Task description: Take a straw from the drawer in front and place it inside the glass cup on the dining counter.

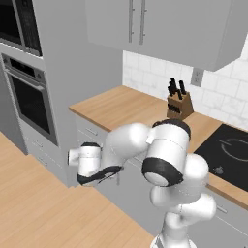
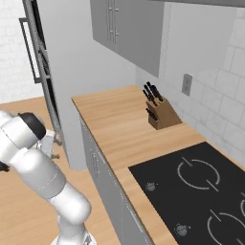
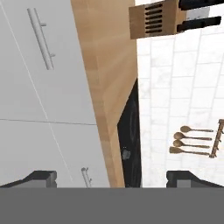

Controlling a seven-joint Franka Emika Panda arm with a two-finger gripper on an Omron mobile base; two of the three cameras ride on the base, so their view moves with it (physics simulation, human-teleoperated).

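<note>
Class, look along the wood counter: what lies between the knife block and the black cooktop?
Nothing: in the right base view only bare wood counter separates the knife block from the cooktop.

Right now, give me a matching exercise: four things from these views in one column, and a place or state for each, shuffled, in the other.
Things:
1. knife block
2. cooktop
3. gripper
4. wooden spoons

Places or states:
A. hanging on a rack on the tiled wall
B. jaws wide open, holding nothing
C. black, set flush into the wood counter
D. standing on the wood counter near the wall outlet

Pairs: 1-D, 2-C, 3-B, 4-A
</note>
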